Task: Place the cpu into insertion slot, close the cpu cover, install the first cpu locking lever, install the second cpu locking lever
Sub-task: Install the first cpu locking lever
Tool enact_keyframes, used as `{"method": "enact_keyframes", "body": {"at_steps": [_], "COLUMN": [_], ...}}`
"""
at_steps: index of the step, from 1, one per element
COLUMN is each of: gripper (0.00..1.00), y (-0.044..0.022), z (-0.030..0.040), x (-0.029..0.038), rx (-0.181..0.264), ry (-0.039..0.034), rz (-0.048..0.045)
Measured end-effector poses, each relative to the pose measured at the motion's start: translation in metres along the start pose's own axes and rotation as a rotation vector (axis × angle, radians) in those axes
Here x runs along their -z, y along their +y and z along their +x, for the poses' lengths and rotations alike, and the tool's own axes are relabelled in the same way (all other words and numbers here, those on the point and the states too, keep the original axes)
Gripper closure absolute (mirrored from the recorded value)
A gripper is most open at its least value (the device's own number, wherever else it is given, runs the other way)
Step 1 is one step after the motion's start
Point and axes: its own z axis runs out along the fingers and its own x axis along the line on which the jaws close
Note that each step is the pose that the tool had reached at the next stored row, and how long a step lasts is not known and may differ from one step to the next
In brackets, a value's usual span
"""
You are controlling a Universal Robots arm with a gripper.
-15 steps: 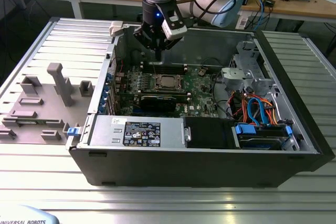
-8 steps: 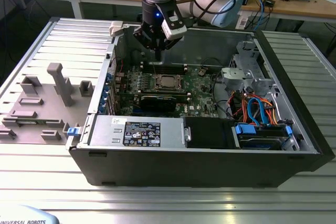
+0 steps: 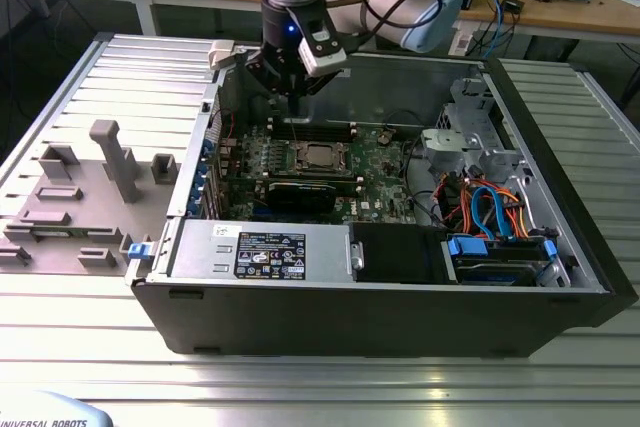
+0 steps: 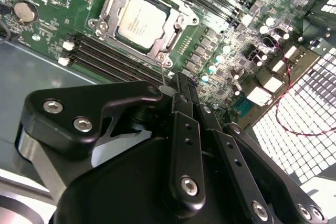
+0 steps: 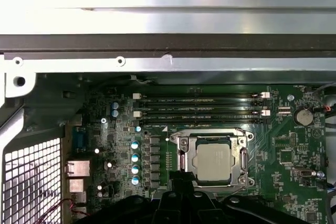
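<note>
Exterior view: gripper (image 3: pixel 297 97) hangs in the upper centre of the frame, over the far edge of the green motherboard (image 3: pixel 385 162). The board sits inside the open computer case (image 3: pixel 400 307) on the ribbed worktop (image 3: pixel 300 387). Second wrist view: fingertips (image 4: pixel 181 90) pinched together, nothing between them. cpu (image 4: pixel 142 17) is seated in the insertion slot (image 4: pixel 95 23), mid-frame in the exterior view. cpu cover (image 4: pixel 108 4) lies flat around the chip's silver top. Gripper is apart from all three.
</note>
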Motion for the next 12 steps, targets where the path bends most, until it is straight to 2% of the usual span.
{"method": "enact_keyframes", "body": {"at_steps": [3, 12], "gripper": [0.89, 0.89], "y": [-0.0003, -0.0002], "z": [0.0023, 0.0023], "x": [-0.0022, -0.0023], "rx": [0.002, 0.003], "ry": [0.0001, 0.0001], "rz": [-0.0001, -0.0001]}}
